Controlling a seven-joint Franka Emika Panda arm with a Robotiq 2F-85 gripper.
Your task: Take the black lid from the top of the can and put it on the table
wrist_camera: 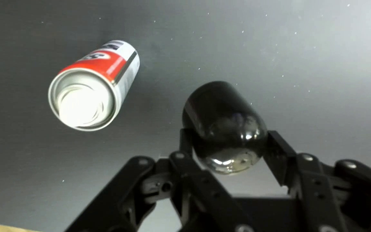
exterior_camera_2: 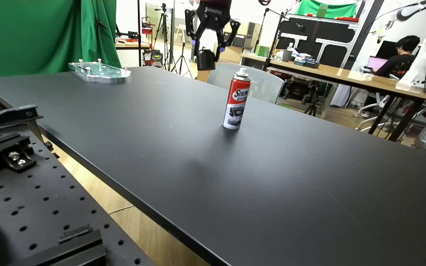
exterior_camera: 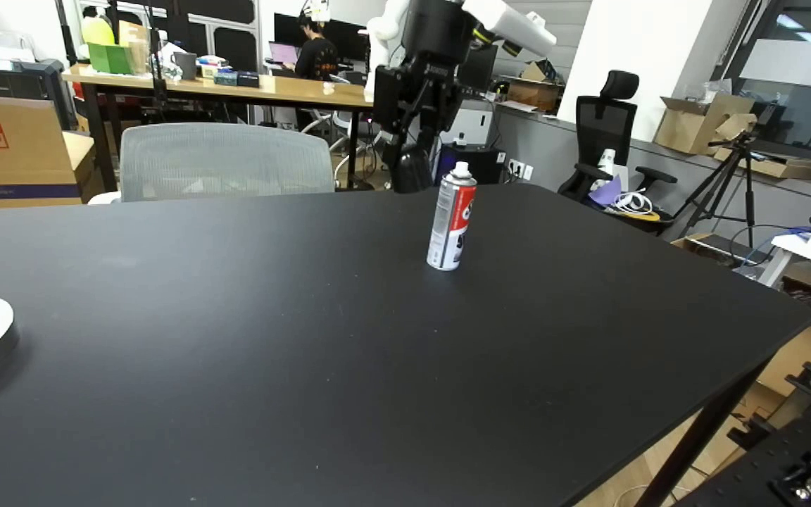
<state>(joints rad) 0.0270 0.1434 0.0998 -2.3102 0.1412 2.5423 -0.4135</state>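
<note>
Okay, I have the gripper (wrist_camera: 229,143) clamped on the glossy black lid (wrist_camera: 217,106), aloft over the matte black table (exterior_camera_2: 154,140). From the lid in my wrist view, the red-and-white aerosol can (wrist_camera: 100,64) sits between nine and ten o'clock, near yet apart; both exterior views show it upright, white nozzle (exterior_camera_2: 242,71) uncovered.
</note>
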